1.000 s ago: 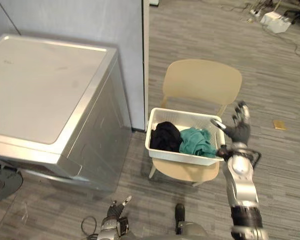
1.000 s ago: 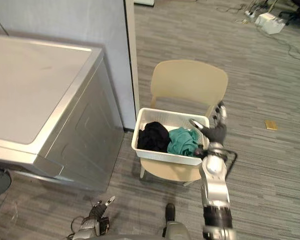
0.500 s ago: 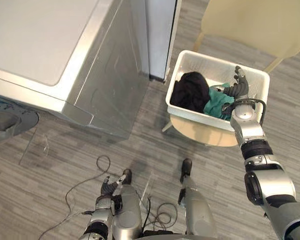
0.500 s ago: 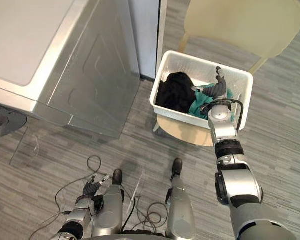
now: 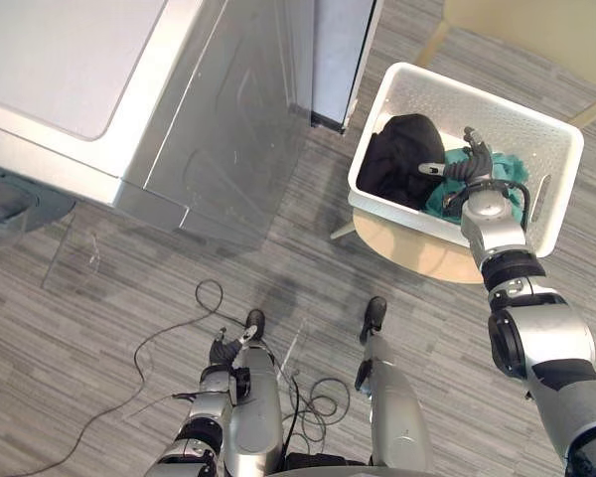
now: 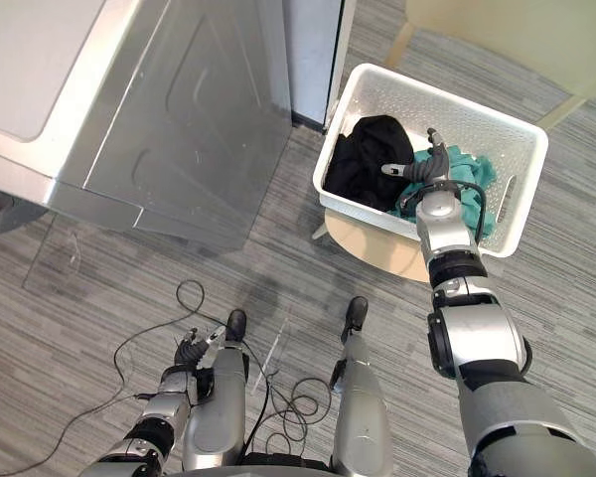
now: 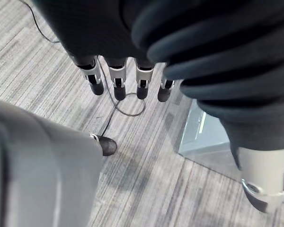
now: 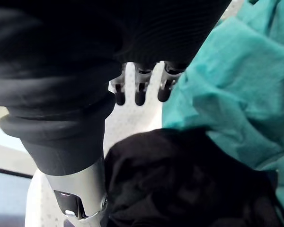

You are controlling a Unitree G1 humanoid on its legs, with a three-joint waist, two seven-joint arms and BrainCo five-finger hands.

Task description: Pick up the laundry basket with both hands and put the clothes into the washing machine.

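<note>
White laundry basket [image 5: 497, 104] with clothes [image 5: 397, 159] is set on a chair [image 5: 407, 248]; right hand [image 5: 467, 167] is held open above them, left hand [image 5: 223, 350] likewise open, empty.

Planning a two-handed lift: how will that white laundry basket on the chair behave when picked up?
Probably light: the basket holds few clothes. Its perforated walls may flex a little. On the smooth chair seat, it could slide if nudged.
</note>
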